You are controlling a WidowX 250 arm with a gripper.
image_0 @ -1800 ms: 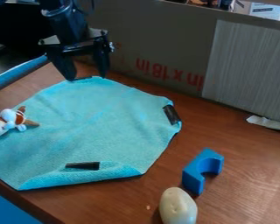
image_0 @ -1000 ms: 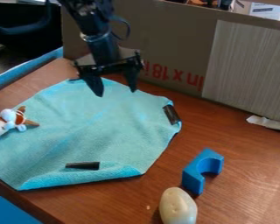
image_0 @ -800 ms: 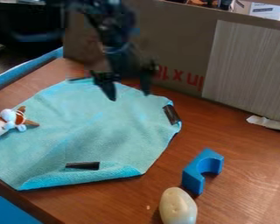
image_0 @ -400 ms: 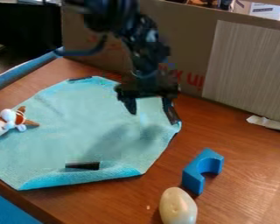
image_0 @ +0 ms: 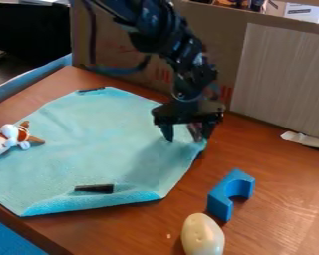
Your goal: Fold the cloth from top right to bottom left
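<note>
The black gripper (image_0: 187,136) hangs over the right corner of the cloth, its two fingers apart and open, one on each side of a dark strip on the cloth's right edge. The turquoise cloth (image_0: 102,139) lies spread on the brown table, with its lower edge turned up a little. Whether the fingertips touch the cloth, I cannot tell.
A plush toy (image_0: 10,138) rests on the cloth's left part, and a black piece (image_0: 94,189) lies near its lower edge. Right of the cloth are a blue arch block (image_0: 229,193) and a pale potato-like object (image_0: 203,235). A cardboard wall (image_0: 122,55) stands behind.
From the cloth's top corner, the gripper has moved right and toward the camera to the right corner, where it now partly covers the dark strip. The cloth looks unmoved.
</note>
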